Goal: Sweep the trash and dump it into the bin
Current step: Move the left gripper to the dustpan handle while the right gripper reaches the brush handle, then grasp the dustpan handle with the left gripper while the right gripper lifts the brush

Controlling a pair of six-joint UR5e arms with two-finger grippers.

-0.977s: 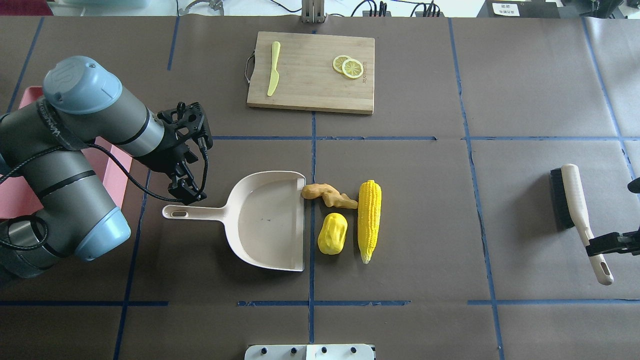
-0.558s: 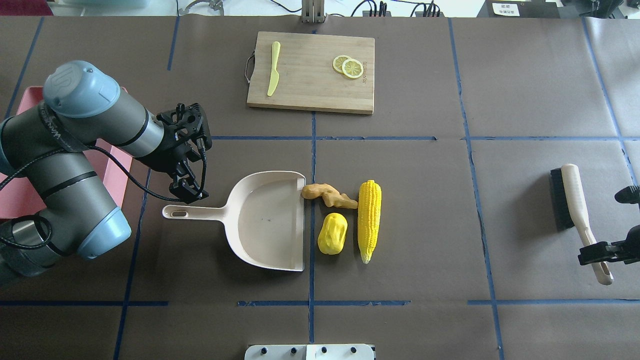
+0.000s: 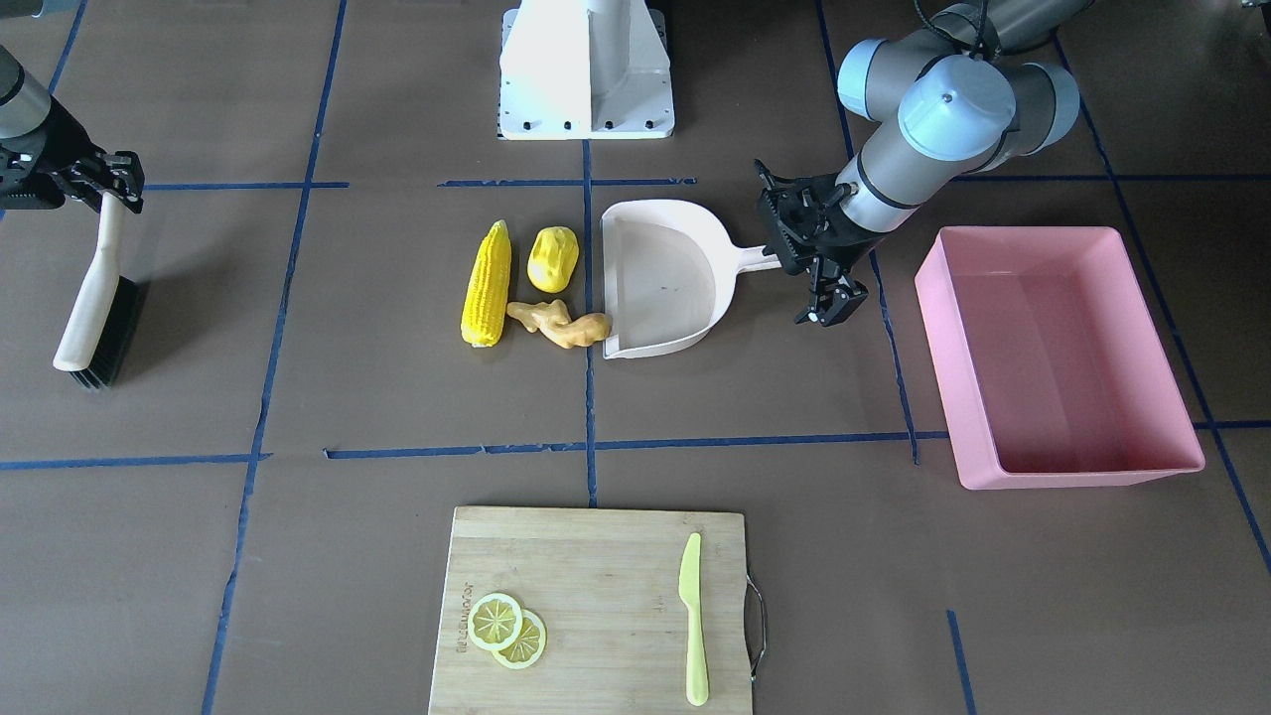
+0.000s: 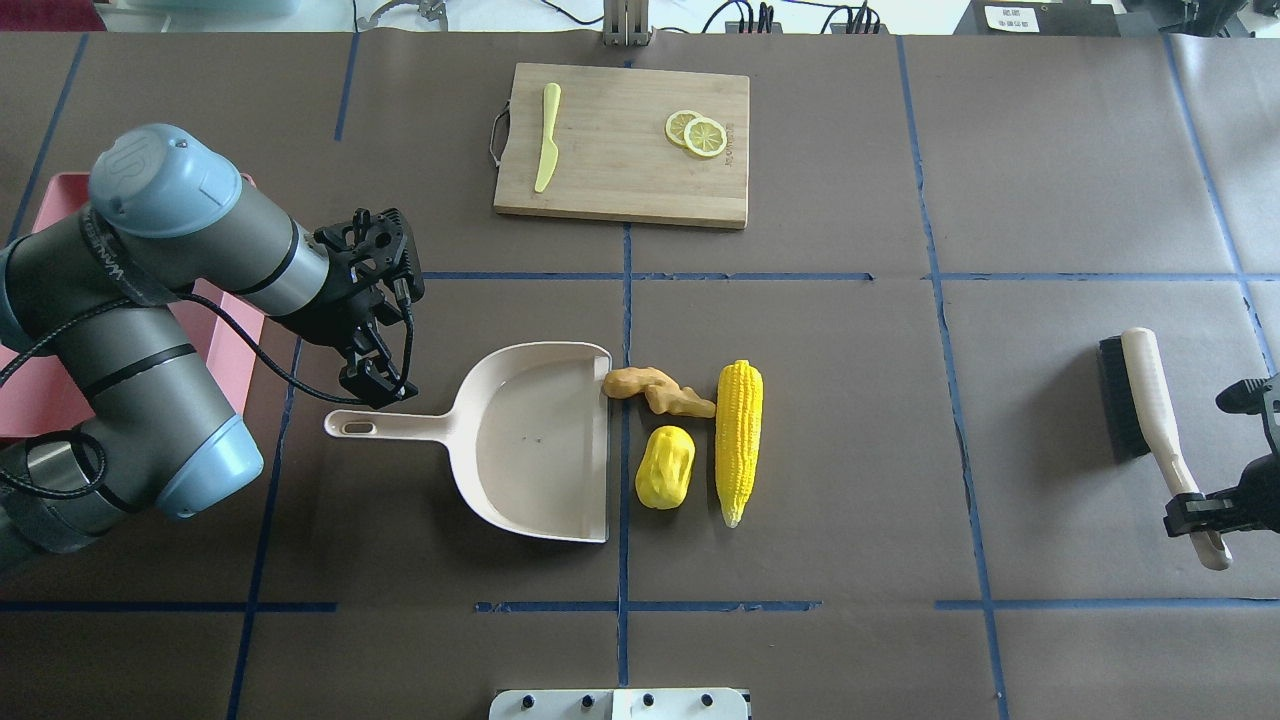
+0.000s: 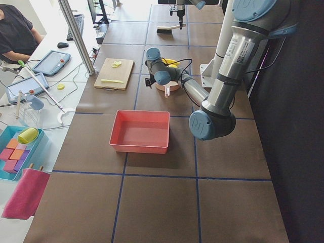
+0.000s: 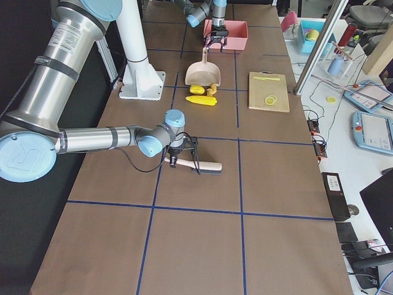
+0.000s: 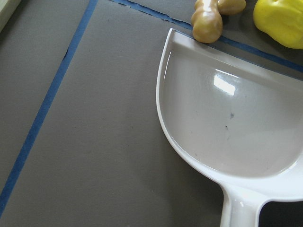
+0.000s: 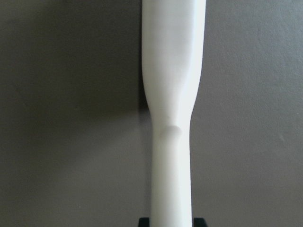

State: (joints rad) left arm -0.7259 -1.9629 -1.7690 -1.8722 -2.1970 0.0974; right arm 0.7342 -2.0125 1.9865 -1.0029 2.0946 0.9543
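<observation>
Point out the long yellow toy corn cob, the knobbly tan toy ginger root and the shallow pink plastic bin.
long yellow toy corn cob (image 4: pixel 739 440), overhead view, middle of the cob.
knobbly tan toy ginger root (image 4: pixel 655 390), overhead view, its middle knob.
shallow pink plastic bin (image 3: pixel 1067 377), front-facing view, bare floor.

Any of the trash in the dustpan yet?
No, the dustpan is bare inside; the ginger root, potato lump and corn cob all lie outside its open edge.
</observation>
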